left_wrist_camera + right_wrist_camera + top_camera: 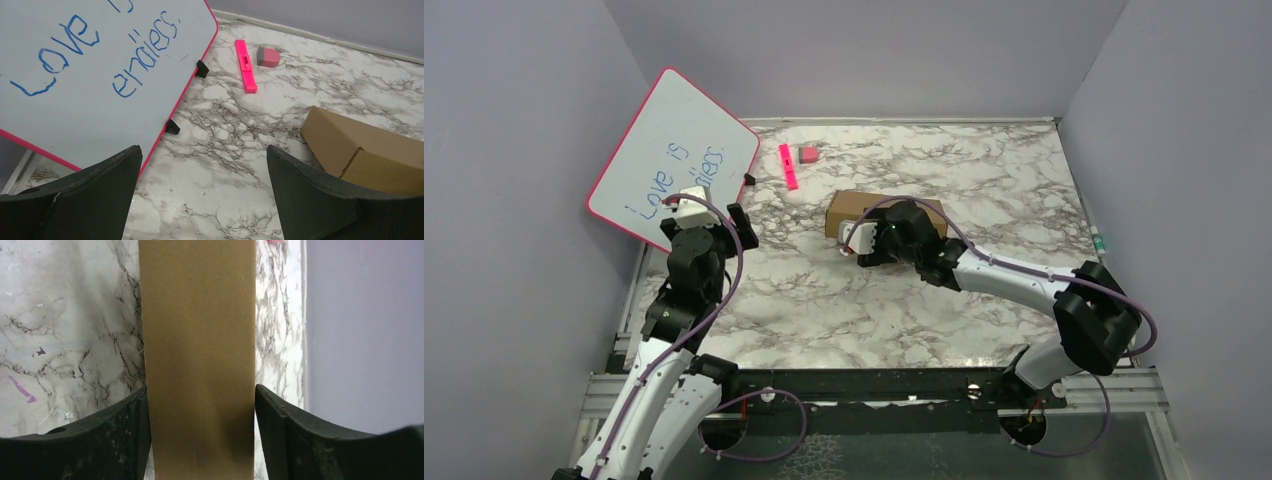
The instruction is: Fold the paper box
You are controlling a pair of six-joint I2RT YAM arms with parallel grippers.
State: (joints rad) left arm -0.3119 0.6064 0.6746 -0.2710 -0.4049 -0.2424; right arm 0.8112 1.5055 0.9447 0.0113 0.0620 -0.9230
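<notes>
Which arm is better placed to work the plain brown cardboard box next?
Right. The right gripper is opening around the plain brown cardboard box between its fingers; the open left gripper sits apart, near the pink-framed whiteboard.

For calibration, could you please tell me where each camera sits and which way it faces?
Top external: above, behind the bases, looking down at the table; both arms show.
Left wrist: on the left gripper, facing the whiteboard; both open fingers show.
Right wrist: on the right gripper, looking along the paper box between its fingers.
Both wrist views share the paper box.
</notes>
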